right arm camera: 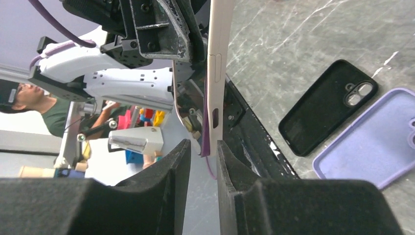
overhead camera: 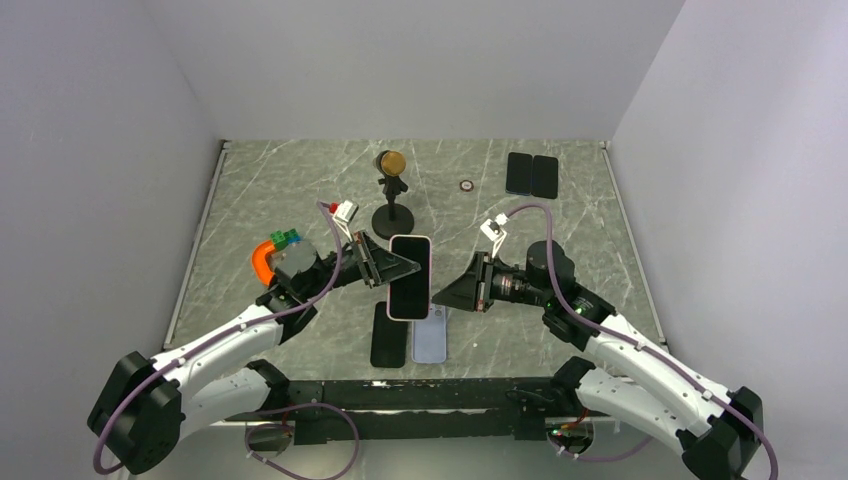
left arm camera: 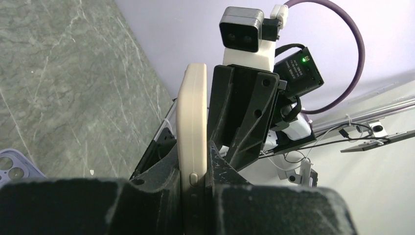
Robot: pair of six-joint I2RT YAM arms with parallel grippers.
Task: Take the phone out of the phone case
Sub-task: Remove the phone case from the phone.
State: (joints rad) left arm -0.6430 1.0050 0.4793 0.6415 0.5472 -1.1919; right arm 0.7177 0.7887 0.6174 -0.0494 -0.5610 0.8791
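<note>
The left gripper pinches the phone edgewise above the table, the right gripper narrowly gapped at its opposite edge, grip indeterminate; separation is pending and probably requires peeling back the phone case rim.

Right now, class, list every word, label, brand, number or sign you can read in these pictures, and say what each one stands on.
No text can be read in any view.
On the black box with the green light, left wrist view: faint marks, too small and blurred to read.
On the phone: dark screen, no writing shows.
On the black case and the purple case: no lettering visible.
</note>
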